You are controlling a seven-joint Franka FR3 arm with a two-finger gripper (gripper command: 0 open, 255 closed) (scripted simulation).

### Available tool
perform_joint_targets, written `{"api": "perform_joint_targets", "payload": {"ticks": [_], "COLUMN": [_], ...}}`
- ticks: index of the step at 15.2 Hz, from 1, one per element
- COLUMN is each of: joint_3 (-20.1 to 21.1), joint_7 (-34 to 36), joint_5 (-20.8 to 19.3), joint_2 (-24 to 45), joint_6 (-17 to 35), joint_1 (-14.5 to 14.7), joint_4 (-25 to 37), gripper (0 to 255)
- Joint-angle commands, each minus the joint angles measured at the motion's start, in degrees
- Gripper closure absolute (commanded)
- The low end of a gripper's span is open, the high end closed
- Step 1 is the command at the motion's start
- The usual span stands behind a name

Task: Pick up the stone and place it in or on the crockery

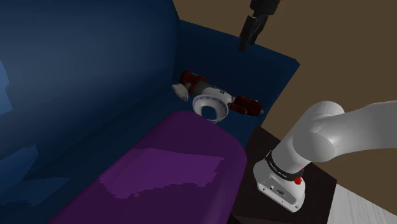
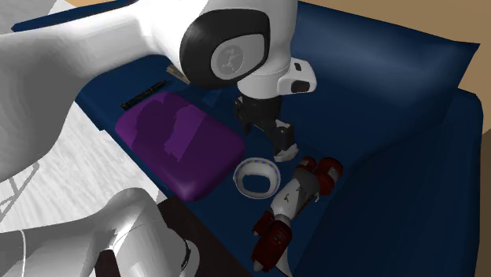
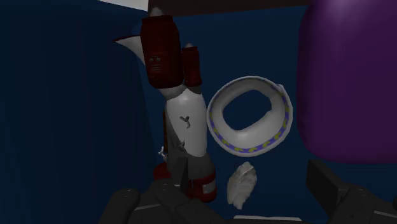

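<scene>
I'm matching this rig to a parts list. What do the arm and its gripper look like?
The arm has smooth, rounded white shells. A black band rings the joint above its base, with small red marks beside it. A round black joint cap carries a grey circular emblem. The gripper is all black, with two blocky fingers.

One stone (image 3: 240,183), one bowl (image 3: 251,137), one toy rocket (image 3: 188,124), one purple cushion (image 3: 347,76), one sofa (image 1: 76,63)

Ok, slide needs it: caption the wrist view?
Open gripper over a pale stone beside a ringed bowl and toy rocket on a blue sofa.
</scene>
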Motion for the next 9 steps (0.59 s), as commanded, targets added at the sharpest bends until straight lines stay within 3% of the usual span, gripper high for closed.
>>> {"api": "perform_joint_targets", "payload": {"ticks": [1,9], "joint_3": [0.0,0.0], "joint_7": [0.0,0.97], "joint_5": [0.0,2.48], "joint_2": [0.0,12.06], "joint_6": [0.0,13.55], "joint_1": [0.0,0.95], "joint_4": [0.0,-3.14], "gripper": [0,0]}}
